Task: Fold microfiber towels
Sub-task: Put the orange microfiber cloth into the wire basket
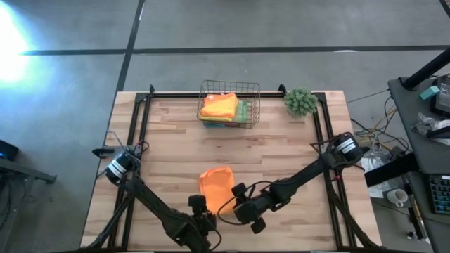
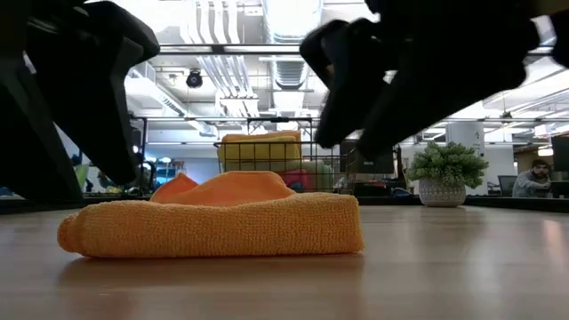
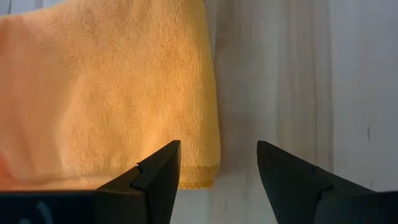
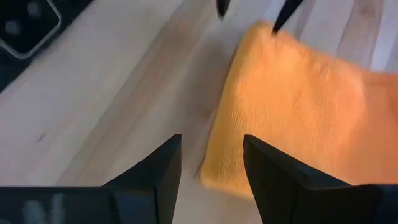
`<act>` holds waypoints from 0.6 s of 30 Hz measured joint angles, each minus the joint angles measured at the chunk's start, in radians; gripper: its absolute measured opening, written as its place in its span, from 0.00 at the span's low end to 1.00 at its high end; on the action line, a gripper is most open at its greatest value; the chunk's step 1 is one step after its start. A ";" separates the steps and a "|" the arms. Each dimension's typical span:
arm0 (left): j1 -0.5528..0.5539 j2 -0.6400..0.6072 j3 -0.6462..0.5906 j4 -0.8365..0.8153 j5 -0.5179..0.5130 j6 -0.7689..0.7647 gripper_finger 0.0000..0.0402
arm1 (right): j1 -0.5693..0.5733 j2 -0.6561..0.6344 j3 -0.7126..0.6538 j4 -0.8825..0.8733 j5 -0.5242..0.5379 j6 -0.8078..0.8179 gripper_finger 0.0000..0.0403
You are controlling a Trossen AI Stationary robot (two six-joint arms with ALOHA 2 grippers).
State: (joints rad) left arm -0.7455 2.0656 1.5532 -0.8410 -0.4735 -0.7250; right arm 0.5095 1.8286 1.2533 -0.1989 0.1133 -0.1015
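Left pincer [image 3: 217,165] released, fingers spread, hovering at near corner of folded orange towel [image 1: 216,184], nothing grasped. Right pincer [image 4: 211,158] likewise released, empty, just beside towel's other near corner. Towel flat on worktop [image 1: 169,140], front centre, between both pincers. Wire basket [image 1: 229,105] at far edge, well apart, holds stacked towels: orange one [image 1: 219,105] on top, green edge below. Small spiky plant [image 1: 301,101] beside basket, far right corner.

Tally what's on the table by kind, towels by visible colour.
Orange towel on the table: 1
Orange towel in the wire basket: 1
Teal towel, edge showing in the stack: 1
Yellow towel in the stack: 1
Pink-red towel in the stack: 1
Wire basket: 1
Small green plant: 1
Total: at least 7; more towels may be hidden in the stack.
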 joint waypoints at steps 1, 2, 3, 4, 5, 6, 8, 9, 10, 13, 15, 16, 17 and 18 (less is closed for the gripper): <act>0.001 0.000 -0.002 0.004 0.000 0.000 0.49 | 0.000 0.004 0.000 0.016 0.005 -0.010 0.40; 0.003 0.000 -0.004 0.004 0.000 0.000 0.49 | 0.000 0.009 0.000 0.023 0.012 -0.021 0.40; 0.005 0.000 -0.008 0.003 0.000 0.000 0.49 | -0.002 0.019 0.000 0.027 0.019 -0.023 0.40; 0.007 0.000 -0.011 0.004 -0.001 0.000 0.49 | -0.003 0.027 0.000 0.032 0.019 -0.023 0.40; 0.009 0.000 -0.017 0.005 -0.001 0.000 0.49 | -0.006 0.035 0.000 0.025 0.019 -0.023 0.40; 0.012 0.000 -0.023 0.003 -0.002 0.000 0.49 | -0.009 0.042 0.000 0.020 0.020 -0.021 0.40; 0.014 0.001 -0.030 0.004 -0.004 0.000 0.49 | -0.016 0.056 0.000 0.025 0.029 -0.017 0.40; 0.015 0.001 -0.034 0.006 -0.004 0.000 0.49 | -0.018 0.059 0.001 0.025 0.056 -0.018 0.40; 0.018 0.001 -0.039 0.011 -0.005 0.000 0.49 | -0.018 0.062 0.001 0.025 0.092 -0.021 0.40; 0.021 0.001 -0.059 0.033 -0.006 0.000 0.49 | -0.031 0.072 0.009 0.024 0.112 -0.016 0.40; 0.024 0.001 -0.071 0.071 -0.003 0.000 0.49 | -0.041 0.074 0.017 0.021 0.054 0.016 0.40; 0.024 0.001 -0.076 0.090 0.002 0.000 0.49 | -0.041 0.074 0.017 0.022 0.036 0.034 0.40; 0.024 0.001 -0.082 0.097 0.004 0.000 0.49 | -0.043 0.074 0.019 0.022 0.033 0.047 0.40; 0.024 0.001 -0.087 0.100 0.006 0.000 0.49 | -0.043 0.072 0.019 0.021 0.032 0.054 0.40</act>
State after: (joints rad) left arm -0.7216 2.0670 1.4664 -0.7411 -0.4679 -0.7250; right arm 0.4667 1.9011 1.2724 -0.1774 0.1457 -0.0477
